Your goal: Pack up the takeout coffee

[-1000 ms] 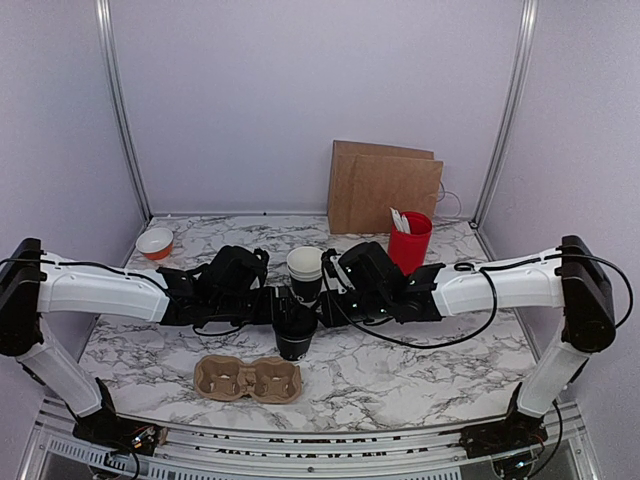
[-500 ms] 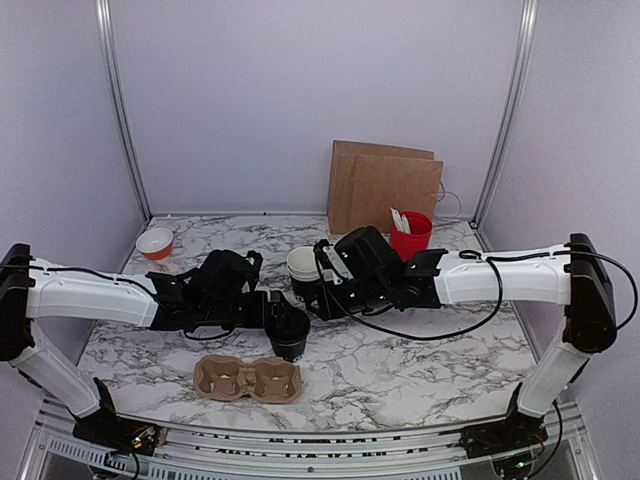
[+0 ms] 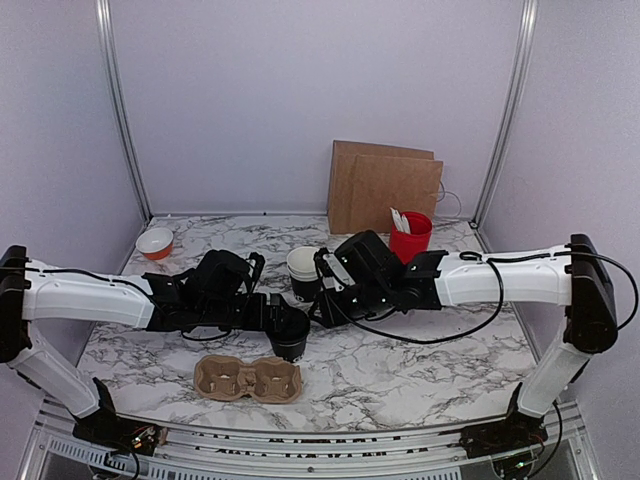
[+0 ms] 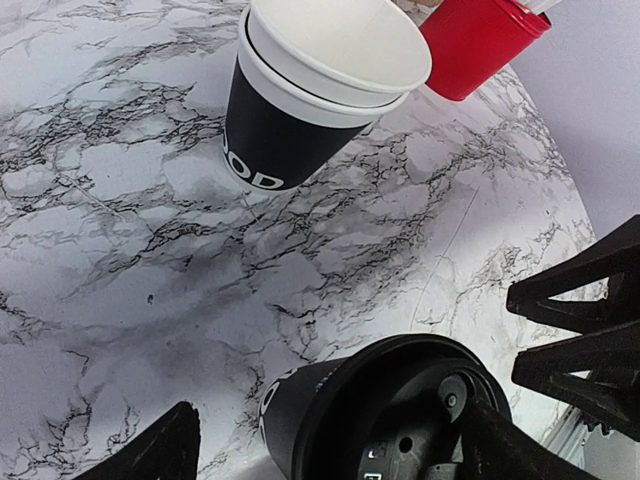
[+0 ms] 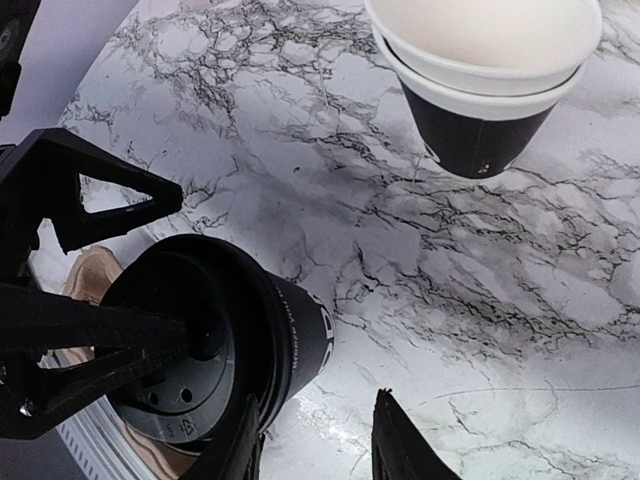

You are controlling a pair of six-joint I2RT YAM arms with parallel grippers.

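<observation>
Left gripper stands wide open astride the lidded black cup, probably to steady it on the marble table just behind the cardboard carrier; right gripper, half open and empty, hovers beside it; the stacked cups wait further back.

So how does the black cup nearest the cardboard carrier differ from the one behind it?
The near cup is capped with a black lid; the far cup is open. The near cup is single; the far cup has a cream cup nested inside. Both are black paper cups with white lettering, standing upright.
</observation>
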